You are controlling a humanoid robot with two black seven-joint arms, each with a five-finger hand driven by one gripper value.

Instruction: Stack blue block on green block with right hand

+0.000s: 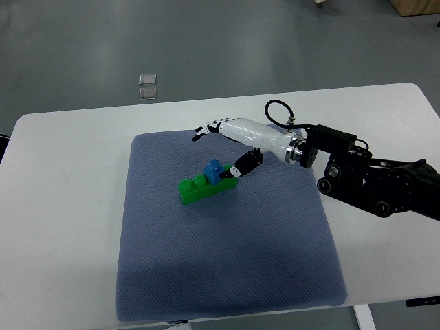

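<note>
A green block (198,189) lies on the blue-grey mat (227,275) near its middle. A small blue block (214,170) sits on the green block, just right of its middle. My right hand (223,148) comes in from the right and hovers just above and to the right of the blocks. Its fingers (206,128) are spread and stretched toward the left, and its thumb (244,165) points down beside the blue block, close to it. The hand holds nothing. The left arm does not show.
The mat lies on a white table (62,206). Two small grey squares (147,85) lie on the floor beyond the table's far edge. My right forearm and its black joints (364,175) stretch across the table's right side.
</note>
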